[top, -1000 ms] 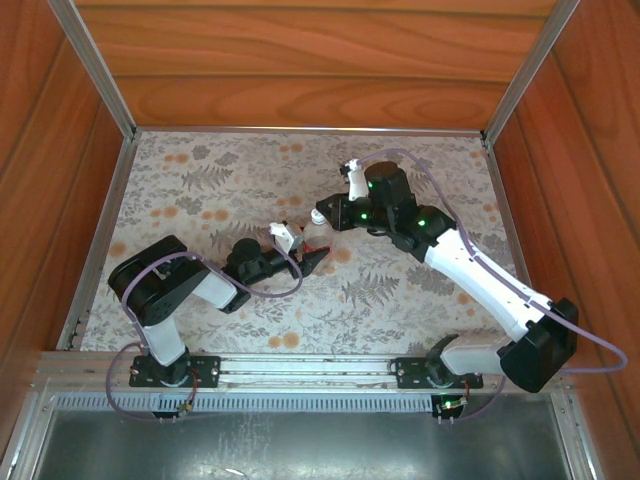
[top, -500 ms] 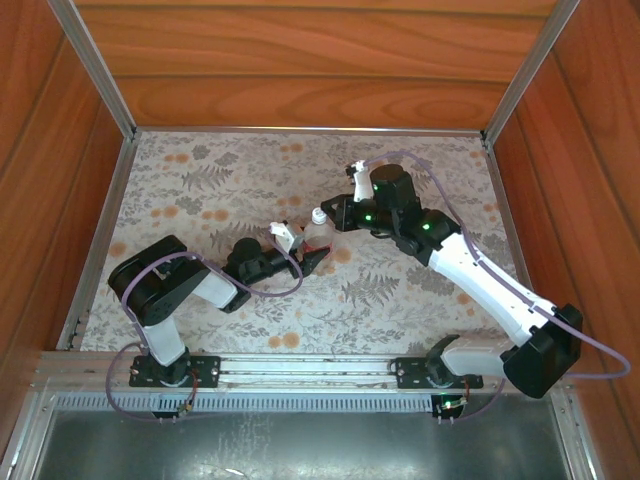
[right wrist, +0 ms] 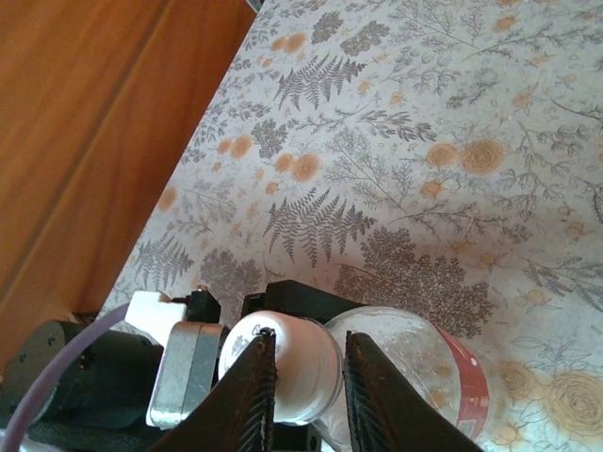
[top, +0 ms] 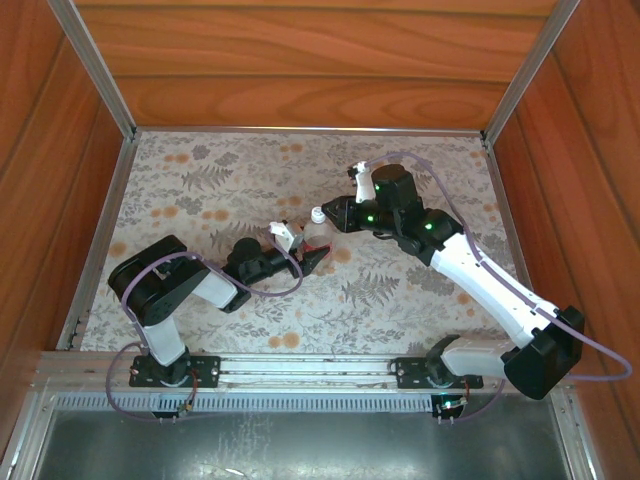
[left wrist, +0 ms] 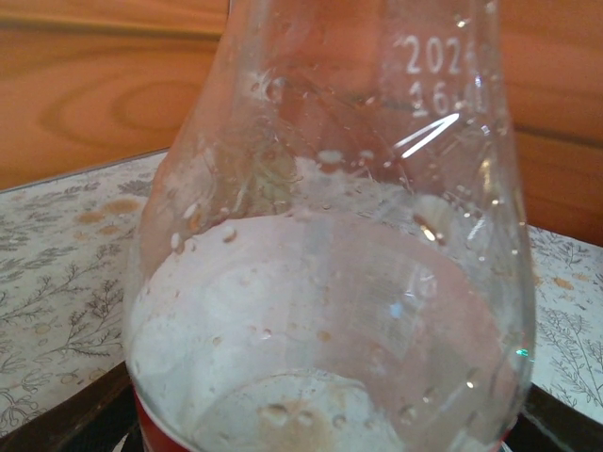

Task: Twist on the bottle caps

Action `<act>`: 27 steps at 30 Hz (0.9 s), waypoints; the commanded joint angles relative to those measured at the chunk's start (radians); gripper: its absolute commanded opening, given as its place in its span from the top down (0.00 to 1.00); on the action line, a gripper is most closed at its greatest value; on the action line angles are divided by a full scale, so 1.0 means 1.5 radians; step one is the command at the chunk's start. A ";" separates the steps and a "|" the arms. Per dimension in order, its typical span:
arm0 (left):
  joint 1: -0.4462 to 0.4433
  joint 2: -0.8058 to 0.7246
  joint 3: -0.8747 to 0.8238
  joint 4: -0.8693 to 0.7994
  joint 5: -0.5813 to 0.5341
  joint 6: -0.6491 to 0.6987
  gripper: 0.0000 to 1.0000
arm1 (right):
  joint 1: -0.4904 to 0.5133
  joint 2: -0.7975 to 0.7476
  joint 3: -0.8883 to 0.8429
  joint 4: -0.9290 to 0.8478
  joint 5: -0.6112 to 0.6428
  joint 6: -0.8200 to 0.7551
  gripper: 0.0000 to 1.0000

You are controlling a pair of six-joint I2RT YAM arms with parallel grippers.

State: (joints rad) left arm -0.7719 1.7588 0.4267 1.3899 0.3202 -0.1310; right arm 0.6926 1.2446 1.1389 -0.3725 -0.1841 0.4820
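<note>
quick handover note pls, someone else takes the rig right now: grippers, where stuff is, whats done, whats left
Left gripper: shut on the clear plastic bottle with a red label, holding it upright near the middle of the floral-patterned table.
Right gripper: jaws slightly apart, right over the bottle's top, apparently not gripping.
Small white round plastic screw cap: sitting on this bottle's neck.
Done: cap is on this bottle. Whether it is fully tight cannot be told from the pictures.
Left: probably check tightness with another twist, then let the bottle go.
</note>
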 commanded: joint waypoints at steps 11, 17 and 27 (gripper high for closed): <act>0.004 0.010 -0.014 -0.087 0.010 -0.019 0.30 | -0.003 0.048 0.064 -0.026 -0.020 -0.015 0.62; 0.004 0.018 -0.010 -0.087 0.011 -0.018 0.30 | -0.004 0.057 0.072 -0.039 -0.026 -0.022 0.70; 0.003 0.016 -0.010 -0.087 0.003 -0.025 0.30 | -0.004 0.033 0.032 -0.066 -0.064 -0.016 0.82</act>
State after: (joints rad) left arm -0.7719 1.7588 0.4267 1.3899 0.3202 -0.1326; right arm 0.6868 1.3159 1.2167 -0.4126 -0.2337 0.4583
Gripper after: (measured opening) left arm 0.703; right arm 0.188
